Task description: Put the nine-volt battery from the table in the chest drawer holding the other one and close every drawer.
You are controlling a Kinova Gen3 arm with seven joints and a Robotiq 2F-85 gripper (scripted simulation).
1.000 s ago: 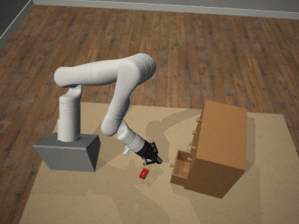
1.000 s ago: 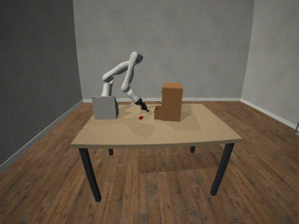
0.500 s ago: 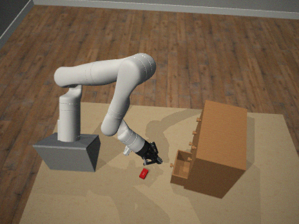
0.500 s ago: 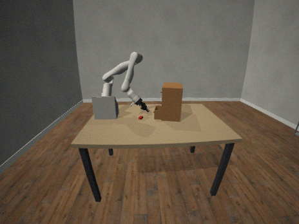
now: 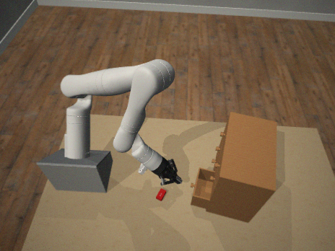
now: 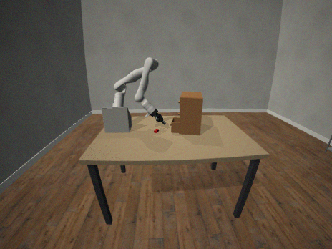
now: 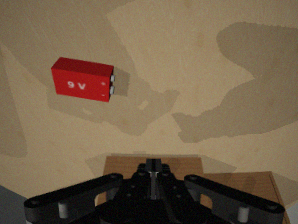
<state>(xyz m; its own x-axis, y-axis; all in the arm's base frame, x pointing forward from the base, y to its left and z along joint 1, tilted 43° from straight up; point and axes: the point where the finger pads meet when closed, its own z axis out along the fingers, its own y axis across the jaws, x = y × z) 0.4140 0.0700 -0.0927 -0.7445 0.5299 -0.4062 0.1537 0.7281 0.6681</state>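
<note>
Pale desk [image 5: 119, 216] [image 6: 172, 150] [image 7: 165, 30] carries the red battery [image 5: 161, 195] [image 6: 156, 131] [image 7: 82, 82], lying flat; its long axis runs sideways in the wrist view, terminals pointing right. White print reads "9 V", with plus and minus marks. Nearby, the end effector [image 5: 179, 179] [image 6: 164, 123] [image 7: 153, 168] is pressed together, empty.

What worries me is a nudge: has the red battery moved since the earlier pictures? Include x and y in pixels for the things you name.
No: from above, the red battery [image 5: 161, 195] [image 6: 156, 131] [image 7: 82, 83] lies just as far from the grey stand [image 5: 81, 177] [image 6: 116, 120] as before.
</note>
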